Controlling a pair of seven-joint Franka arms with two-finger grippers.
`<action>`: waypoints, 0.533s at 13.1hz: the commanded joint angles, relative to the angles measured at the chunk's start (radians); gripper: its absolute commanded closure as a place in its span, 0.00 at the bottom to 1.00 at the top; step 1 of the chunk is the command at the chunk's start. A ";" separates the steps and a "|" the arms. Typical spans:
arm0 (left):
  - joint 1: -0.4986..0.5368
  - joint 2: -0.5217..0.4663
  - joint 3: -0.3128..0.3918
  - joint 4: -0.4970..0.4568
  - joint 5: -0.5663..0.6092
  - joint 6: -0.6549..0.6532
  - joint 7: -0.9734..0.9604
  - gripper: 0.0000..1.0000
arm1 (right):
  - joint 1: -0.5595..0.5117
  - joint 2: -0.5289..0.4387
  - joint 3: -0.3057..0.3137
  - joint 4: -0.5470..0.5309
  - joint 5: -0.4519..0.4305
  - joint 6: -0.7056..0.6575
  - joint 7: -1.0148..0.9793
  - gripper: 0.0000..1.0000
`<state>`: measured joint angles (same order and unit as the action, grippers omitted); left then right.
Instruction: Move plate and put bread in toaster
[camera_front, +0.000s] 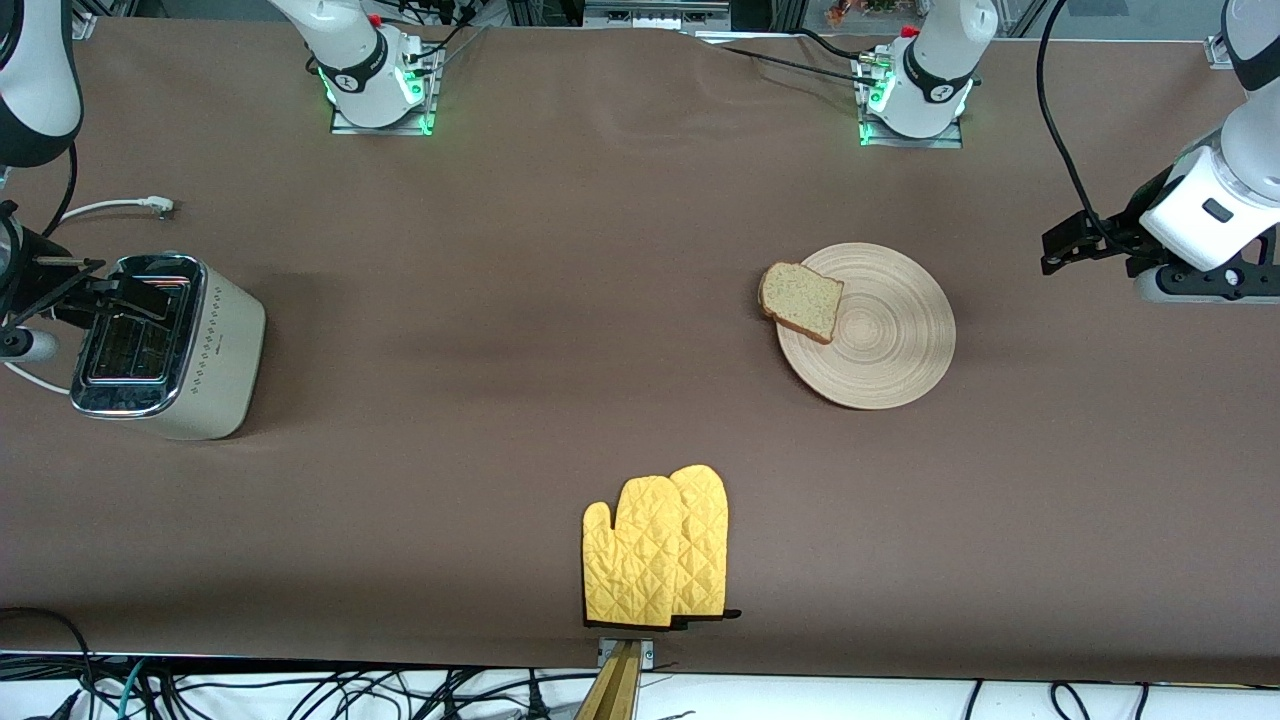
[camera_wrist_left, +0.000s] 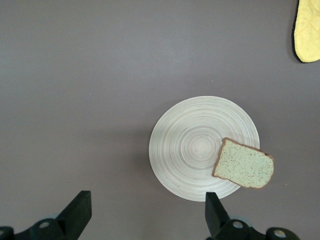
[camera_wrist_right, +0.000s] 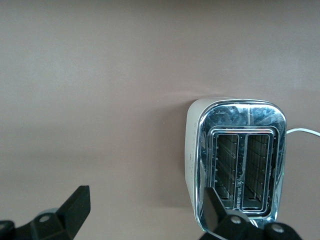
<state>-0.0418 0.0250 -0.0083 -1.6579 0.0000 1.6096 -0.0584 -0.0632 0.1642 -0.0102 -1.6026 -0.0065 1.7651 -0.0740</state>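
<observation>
The round beige plate (camera_front: 885, 345) (camera_wrist_left: 192, 145) lies on the brown table toward the left arm's end. A slice of brown speckled bread (camera_front: 802, 300) (camera_wrist_left: 245, 164) rests flat on the plate's rim and overhangs it toward the right arm's end. The cream toaster (camera_front: 190, 350) (camera_wrist_right: 243, 116) stands at the right arm's end, with both chrome-topped slots showing nothing inside. My left gripper (camera_front: 1062, 245) (camera_wrist_left: 147, 212) hangs open over bare table beside the plate. My right gripper (camera_front: 75, 285) (camera_wrist_right: 145, 210) hangs open over the toaster's inner edge. Neither holds anything.
A pair of yellow quilted mitts (camera_front: 657, 548) (camera_wrist_left: 307, 30) lies at the table edge nearest the front camera, midway along it. The toaster's white cord and plug (camera_front: 125, 207) trail on the table farther from that camera than the toaster.
</observation>
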 joint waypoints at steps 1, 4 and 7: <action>-0.007 0.012 0.001 0.026 0.002 -0.017 -0.011 0.00 | -0.009 0.011 0.007 0.026 -0.007 -0.007 0.005 0.00; -0.007 0.012 0.001 0.026 0.009 -0.017 -0.008 0.00 | -0.007 0.011 0.007 0.026 -0.007 -0.007 0.005 0.00; -0.009 0.013 0.001 0.026 0.009 -0.016 -0.008 0.00 | -0.007 0.011 0.007 0.026 -0.007 -0.007 0.005 0.00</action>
<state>-0.0420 0.0250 -0.0083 -1.6579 0.0000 1.6096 -0.0583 -0.0632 0.1642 -0.0102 -1.6026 -0.0065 1.7651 -0.0740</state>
